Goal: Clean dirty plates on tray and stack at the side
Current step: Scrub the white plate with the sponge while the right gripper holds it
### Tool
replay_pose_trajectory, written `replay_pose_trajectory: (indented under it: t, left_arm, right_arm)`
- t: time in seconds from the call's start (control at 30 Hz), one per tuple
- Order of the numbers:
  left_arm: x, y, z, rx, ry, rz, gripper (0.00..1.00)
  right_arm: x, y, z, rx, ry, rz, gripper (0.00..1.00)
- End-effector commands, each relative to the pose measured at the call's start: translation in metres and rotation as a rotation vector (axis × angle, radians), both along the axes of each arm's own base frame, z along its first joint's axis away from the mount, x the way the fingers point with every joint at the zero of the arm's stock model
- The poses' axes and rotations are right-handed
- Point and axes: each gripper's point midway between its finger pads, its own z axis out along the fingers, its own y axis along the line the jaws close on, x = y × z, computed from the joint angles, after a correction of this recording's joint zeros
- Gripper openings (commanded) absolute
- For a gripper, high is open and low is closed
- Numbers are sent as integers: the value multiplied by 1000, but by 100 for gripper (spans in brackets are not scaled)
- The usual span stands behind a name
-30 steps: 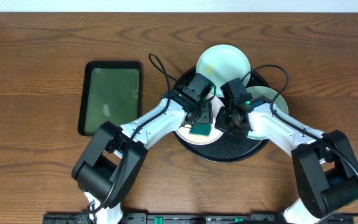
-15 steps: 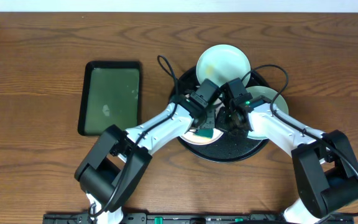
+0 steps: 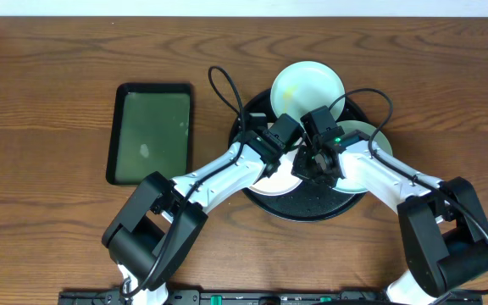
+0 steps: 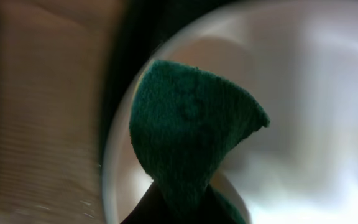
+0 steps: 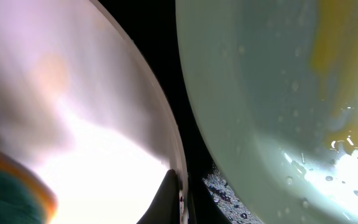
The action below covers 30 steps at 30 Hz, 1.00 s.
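Observation:
The round black tray (image 3: 312, 212) carries three plates. A white plate (image 3: 269, 185) lies at its front left, a pale mint plate (image 3: 364, 161) with yellow smears (image 5: 334, 43) sits at the right, and another pale plate (image 3: 306, 83) overhangs the far rim. My left gripper (image 3: 280, 161) is shut on a green sponge (image 4: 191, 130), which hangs just over the white plate (image 4: 316, 93). My right gripper (image 5: 178, 186) is shut on that white plate's rim (image 5: 166, 143), and one dark finger (image 5: 166, 199) lies on the plate's inner side. The mint plate (image 5: 260, 93) is just to the right.
A rectangular dark green tray (image 3: 151, 133) lies on the wooden table (image 3: 58, 85) to the left of the round tray. Both arms cross over the round tray's middle, with cables looping above them. Droplets speckle the tray floor (image 5: 222, 190).
The left gripper still holds the green sponge at the white plate, and has shifted slightly right and further in. The right gripper stays where it was on the plate's rim.

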Motion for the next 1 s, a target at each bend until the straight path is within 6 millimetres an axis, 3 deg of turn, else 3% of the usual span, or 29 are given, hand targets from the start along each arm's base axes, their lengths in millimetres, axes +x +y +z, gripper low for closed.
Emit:
replay_pose_trajectory:
  t: [0.0,0.2,0.37,0.5,0.97]
  left_arm:
    - [16,35,20,162,-139,66,8]
    - [20,21,39,63,-159,60,8]
    - [19,-28,60,-312,-78,-15,8]
    - [16,-67,63,-595,38,-65,8]
    - [7,-61,-30,-520,225,41,8]
  right_arm:
    - [-3,-6,-11,-29,16,24,2]
    - [-3,-7,-11,-34,16,31,2]
    - [-3,-7,-11,-36,10,54,1]
    - [-2,-7,-10,-38,1,81,2]
    - [-1,-6,-10,-37,-3,81,2]
